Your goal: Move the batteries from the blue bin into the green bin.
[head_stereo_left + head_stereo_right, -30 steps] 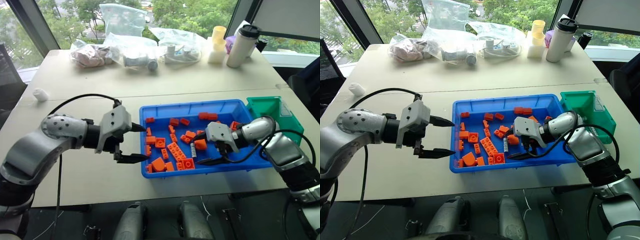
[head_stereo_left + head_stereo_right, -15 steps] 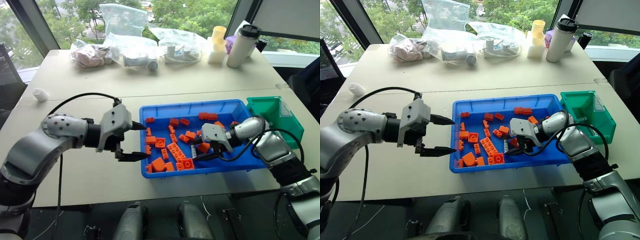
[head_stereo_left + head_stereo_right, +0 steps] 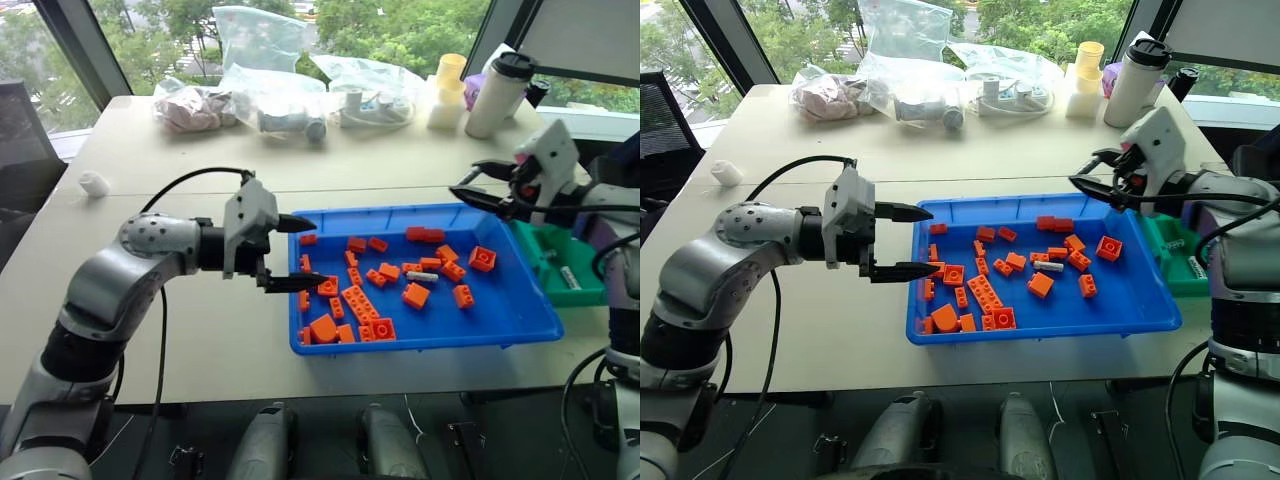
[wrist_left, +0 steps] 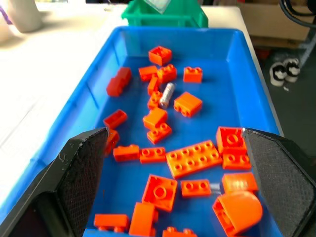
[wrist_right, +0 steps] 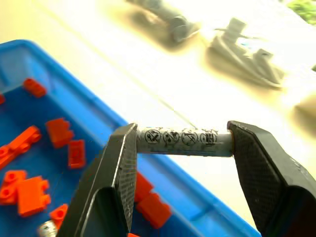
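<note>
Batteries here are small, stiff, smooth cylinders apt to roll or slip: one battery (image 5: 183, 141) is pinched end to end by the right gripper (image 5: 180, 148) above the blue bin's (image 3: 520, 330) far corner near the green bin (image 3: 585, 292), another lies among orange bricks (image 3: 360, 304), and the left gripper (image 3: 290, 254) hangs open.

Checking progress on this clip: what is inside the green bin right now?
The green bin holds at least one battery on its floor. The right gripper, shut on another battery, and its arm cover part of the bin, so anything more in there is hidden.
</note>
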Controlling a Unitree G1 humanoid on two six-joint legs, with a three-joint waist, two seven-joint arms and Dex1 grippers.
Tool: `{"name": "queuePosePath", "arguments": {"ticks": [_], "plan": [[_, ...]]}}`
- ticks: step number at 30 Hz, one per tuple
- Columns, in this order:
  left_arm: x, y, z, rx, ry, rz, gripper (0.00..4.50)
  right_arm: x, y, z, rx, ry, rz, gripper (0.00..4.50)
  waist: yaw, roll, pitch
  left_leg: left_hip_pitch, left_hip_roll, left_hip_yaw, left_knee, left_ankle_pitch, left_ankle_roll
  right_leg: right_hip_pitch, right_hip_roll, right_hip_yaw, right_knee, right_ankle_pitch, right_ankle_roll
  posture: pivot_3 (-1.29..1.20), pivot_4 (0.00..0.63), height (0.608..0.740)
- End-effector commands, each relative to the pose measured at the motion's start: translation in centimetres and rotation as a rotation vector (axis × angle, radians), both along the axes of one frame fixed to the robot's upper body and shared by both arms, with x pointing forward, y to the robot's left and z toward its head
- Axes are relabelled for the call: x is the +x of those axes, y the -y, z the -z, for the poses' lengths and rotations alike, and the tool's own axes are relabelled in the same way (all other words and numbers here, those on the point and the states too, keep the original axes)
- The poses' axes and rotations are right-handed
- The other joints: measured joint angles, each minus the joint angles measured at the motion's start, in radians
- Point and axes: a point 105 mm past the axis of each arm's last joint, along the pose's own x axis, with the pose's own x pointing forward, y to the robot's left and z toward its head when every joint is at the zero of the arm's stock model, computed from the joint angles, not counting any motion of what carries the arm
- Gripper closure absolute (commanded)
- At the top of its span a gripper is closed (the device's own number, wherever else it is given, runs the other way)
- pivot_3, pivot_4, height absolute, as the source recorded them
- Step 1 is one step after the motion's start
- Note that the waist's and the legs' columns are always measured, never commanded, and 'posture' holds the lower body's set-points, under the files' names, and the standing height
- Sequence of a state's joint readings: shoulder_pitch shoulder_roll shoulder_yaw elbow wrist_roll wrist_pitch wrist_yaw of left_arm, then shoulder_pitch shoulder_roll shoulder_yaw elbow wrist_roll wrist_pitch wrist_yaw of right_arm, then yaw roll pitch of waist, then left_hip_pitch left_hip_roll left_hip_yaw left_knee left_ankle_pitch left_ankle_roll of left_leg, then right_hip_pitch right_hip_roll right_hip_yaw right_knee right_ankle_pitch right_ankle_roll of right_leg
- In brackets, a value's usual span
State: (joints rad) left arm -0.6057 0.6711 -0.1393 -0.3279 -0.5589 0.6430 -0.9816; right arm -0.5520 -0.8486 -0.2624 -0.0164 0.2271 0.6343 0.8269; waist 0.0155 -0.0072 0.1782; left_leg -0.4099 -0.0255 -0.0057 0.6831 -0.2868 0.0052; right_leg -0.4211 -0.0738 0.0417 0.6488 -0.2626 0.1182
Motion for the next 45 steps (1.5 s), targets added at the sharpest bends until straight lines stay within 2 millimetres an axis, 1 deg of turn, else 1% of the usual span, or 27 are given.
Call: {"name": "queuePosePath", "arguments": {"ticks": [1, 4, 6, 9, 11, 13, 14, 15, 16, 19, 21, 24, 25, 26, 27, 29, 31, 32, 34, 39, 41, 45], "plan": [[0.9, 1.2, -1.2, -0.041, 0.073, 0.02, 0.0, -0.9, 5.7, -0.4, -0.036, 0.048, 0.285, 2.28, -0.003, 0.0, 0.0, 0.0, 0.0, 0.0, 0.0, 0.0, 0.0, 0.0, 0.0, 0.0, 0.0, 0.0, 0.0, 0.0, 0.15, 0.74], [1.4, 2.0, -1.6, -0.074, 0.08, 0.035, 0.0, -1.6, 8.8, 0.7, -0.044, 0.028, 0.441, 2.28, -0.009, 0.0, 0.0, 0.0, 0.0, 0.001, 0.0, 0.0, 0.0, 0.0, 0.001, 0.0, 0.0, 0.0, 0.0, 0.0, 0.15, 0.74], [1.5, 2.2, -1.6, -0.075, 0.086, 0.042, 0.0, -1.9, 10.1, 1.1, -0.023, 0.023, 0.509, 2.28, -0.019, 0.001, -0.001, 0.0, 0.001, 0.002, 0.0, 0.0, 0.0, -0.001, 0.002, 0.001, 0.001, 0.0, 0.0, 0.0, 0.15, 0.74], [1.5, 2.4, -1.6, -0.079, 0.087, 0.054, 0.0, -2.1, 10.8, 1.9, 0.006, 0.007, 0.546, 2.28, -0.031, 0.001, -0.001, 0.001, 0.002, 0.002, -0.001, 0.0, 0.0, -0.001, 0.003, 0.002, 0.001, 0.0, 0.0, 0.0, 0.15, 0.74], [1.5, 2.4, -1.6, -0.078, 0.088, 0.056, 0.0, -2.1, 11.0, 2.3, 0.026, -0.005, 0.557, 2.28, -0.033, 0.001, -0.001, 0.001, 0.002, 0.002, -0.001, 0.0, 0.0, -0.001, 0.003, 0.002, 0.001, 0.0, 0.0, 0.0, 0.15, 0.74], [1.6, 2.5, -1.5, -0.078, 0.087, 0.057, 0.0, -2.1, 11.2, 2.8, 0.034, -0.011, 0.566, 1.21, -0.031, 0.001, -0.001, 0.001, 0.002, 0.002, -0.001, 0.0, 0.0, -0.001, 0.003, 0.002, 0.001, 0.0, 0.0, 0.0, 0.15, 0.74], [1.6, 2.5, -1.4, -0.077, 0.087, 0.058, 0.0, -2.1, 11.3, 3.1, 0.038, -0.019, 0.568, 0.88, -0.03, 0.001, -0.001, 0.001, 0.002, 0.002, -0.001, 0.0, 0.0, -0.001, 0.003, 0.002, 0.001, 0.0, 0.0, 0.0, 0.15, 0.74], [1.6, 2.5, -1.3, -0.076, 0.087, 0.057, 0.0, -2.0, 11.5, 3.2, 0.04, -0.022, 0.575, 0.34, -0.029, 0.001, -0.001, 0.001, 0.002, 0.002, -0.001, 0.0, 0.0, -0.001, 0.003, 0.002, 0.001, 0.0, 0.0, 0.0, 0.15, 0.74], [1.6, 2.5, -1.3, -0.075, 0.088, 0.057, 0.0, -2.0, 11.7, 3.4, 0.035, -0.027, 0.584, 0.08, -0.027, 0.001, -0.001, 0.001, 0.002, 0.002, -0.001, 0.0, 0.0, -0.001, 0.003, 0.002, 0.001, 0.0, 0.0, 0.0, 0.15, 0.74], [1.5, 2.3, -1.3, -0.072, 0.091, 0.053, 0.0, -2.0, 11.6, 2.8, 0.037, -0.015, 0.579, 0.08, -0.026, 0.001, -0.001, 0.001, 0.002, 0.002, 0.0, 0.0, 0.0, -0.001, 0.003, 0.002, 0.001, 0.0, 0.0, 0.0, 0.15, 0.74], [1.3, 2.0, -1.4, -0.064, 0.091, 0.05, 0.0, -1.9, 10.8, 2.0, 0.05, 0.004, 0.533, 0.08, -0.027, 0.001, -0.001, 0.001, 0.002, 0.002, 0.0, 0.0, 0.0, -0.001, 0.003, 0.002, 0.001, 0.0, 0.0, 0.0, 0.15, 0.74], [1.0, 1.4, -1.2, -0.041, 0.085, 0.05, 0.0, -1.7, 8.5, 1.0, 0.069, 0.02, 0.412, 0.08, -0.031, 0.001, -0.001, 0.001, 0.002, 0.002, -0.001, 0.0, 0.0, -0.001, 0.003, 0.002, 0.001, 0.0, 0.0, 0.0, 0.15, 0.74], [0.7, 1.1, -1.1, -0.026, 0.08, 0.055, 0.0, -1.7, 6.8, 0.7, 0.067, 0.014, 0.324, 0.08, -0.032, 0.001, -0.001, 0.001, 0.003, 0.002, -0.001, 0.0, 0.0, -0.001, 0.004, 0.002, 0.001, 0.0, 0.0, 0.0, 0.15, 0.74], [0.3, 0.7, -0.9, -0.002, 0.069, 0.064, 0.0, -1.8, 4.2, 0.6, 0.054, -0.006, 0.194, 0.08, -0.034, 0.002, -0.001, 0.001, 0.003, 0.002, -0.001, 0.0, 0.0, -0.001, 0.004, 0.002, 0.001, 0.0, 0.0, 0.0, 0.15, 0.74], [-0.1, 0.2, -0.8, 0.026, 0.061, 0.073, 0.0, -2.2, 1.6, 0.9, 0.037, -0.04, 0.067, 0.08, -0.036, 0.002, -0.001, 0.001, 0.004, 0.002, -0.001, 0.0, 0.0, -0.001, 0.005, 0.002, 0.001, 0.0, 0.0, 0.0, 0.15, 0.74], [-0.6, -0.6, -0.6, 0.075, 0.052, 0.083, 0.0, -3.0, -2.4, 2.1, -0.023, -0.121, -0.135, 0.08, -0.037, 0.002, -0.001, 0.001, 0.005, 0.001, -0.001, 0.0, 0.001, -0.002, 0.007, 0.003, 0.001, 0.0, 0.0, 0.0, 0.15, 0.74], [-0.7, -1.1, -0.6, 0.103, 0.056, 0.081, 0.0, -3.7, -4.3, 3.4, -0.084, -0.183, -0.243, 0.08, -0.03, 0.002, -0.001, 0.001, 0.006, -0.001, -0.001, 0.0, 0.001, -0.002, 0.009, 0.003, 0.001, 0.0, 0.0, 0.0, 0.15, 0.74], [-0.7, -1.2, -0.7, 0.109, 0.059, 0.078, 0.0, -3.9, -4.9, 4.3, -0.117, -0.212, -0.282, 0.08, -0.024, 0.002, -0.001, 0.001, 0.006, -0.001, -0.001, 0.0, 0.001, -0.001, 0.009, 0.003, 0.001, 0.0, 0.0, 0.0, 0.15, 0.74], [-0.7, -1.4, -0.8, 0.115, 0.065, 0.075, 0.0, -4.1, -5.5, 5.7, -0.165, -0.26, -0.336, 0.08, -0.014, 0.001, 0.0, 0.001, 0.005, -0.002, 0.0, 0.0, 0.001, 0.0, 0.008, 0.003, 0.0, 0.0, 0.0, 0.0, 0.15, 0.74], [-0.7, -1.5, -0.8, 0.12, 0.069, 0.07, 0.0, -4.2, -4.9, 8.8, -0.309, -0.341, -0.428, 0.08, -0.005, 0.001, 0.0, 0.001, 0.003, 0.0, 0.001, 0.0, 0.001, 0.001, 0.006, 0.003, 0.0, 0.0, 0.0, 0.0, 0.15, 0.74], [-0.7, -1.5, -0.8, 0.122, 0.076, 0.06, 0.0, -4.7, -4.7, 10.1, -0.336, -0.417, -0.478, 0.08, -0.007, 0.001, 0.0, 0.001, 0.003, 0.0, 0.001, 0.0, 0.001, 0.0, 0.006, 0.003, 0.0, 0.0, 0.0, 0.0, 0.15, 0.74], [-0.8, -1.6, -0.6, 0.128, 0.073, 0.049, 0.0, -4.5, -4.1, 10.9, -0.345, -0.468, -0.514, 0.08, -0.012, 0.001, 0.0, 0.001, 0.004, 0.0, 0.001, 0.0, 0.001, 0.0, 0.007, 0.003, 0.0, 0.0, 0.0, 0.0, 0.15, 0.74]]}}
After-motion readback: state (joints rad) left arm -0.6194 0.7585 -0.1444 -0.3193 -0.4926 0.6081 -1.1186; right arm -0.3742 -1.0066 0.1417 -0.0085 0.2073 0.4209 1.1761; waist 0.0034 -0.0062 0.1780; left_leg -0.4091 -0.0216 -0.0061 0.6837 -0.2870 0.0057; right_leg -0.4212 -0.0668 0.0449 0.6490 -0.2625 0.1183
